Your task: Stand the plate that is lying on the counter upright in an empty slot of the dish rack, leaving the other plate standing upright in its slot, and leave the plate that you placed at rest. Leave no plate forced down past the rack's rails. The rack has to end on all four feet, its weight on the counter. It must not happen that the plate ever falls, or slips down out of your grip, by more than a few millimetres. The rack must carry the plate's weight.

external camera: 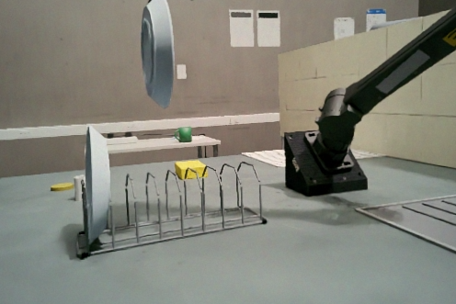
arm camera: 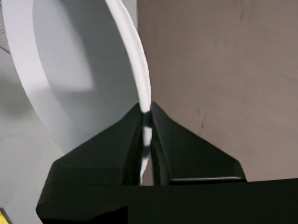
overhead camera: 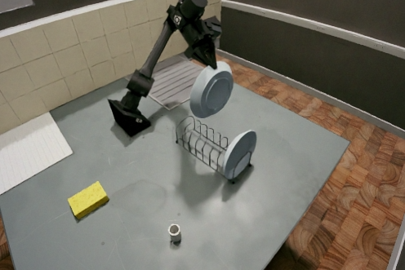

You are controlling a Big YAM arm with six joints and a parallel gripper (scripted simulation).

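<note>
My gripper point(overhead camera: 212, 64) is shut on the top rim of a pale blue plate point(overhead camera: 211, 92), which hangs on edge high above the wire dish rack point(overhead camera: 206, 144). In the exterior view the held plate point(external camera: 157, 50) hangs well above the rack point(external camera: 170, 208), over its empty slots near the left end. A second pale blue plate point(overhead camera: 240, 153) point(external camera: 97, 185) stands upright in the rack's end slot. The wrist view shows the two fingers pinching the plate's rim point(arm camera: 80, 83).
A yellow sponge point(overhead camera: 87, 199) and a small white cup point(overhead camera: 175, 233) lie on the grey counter in front. A ribbed draining mat point(overhead camera: 175, 81) lies behind the rack, beside the arm's base point(overhead camera: 128, 117). A tiled wall runs along the back.
</note>
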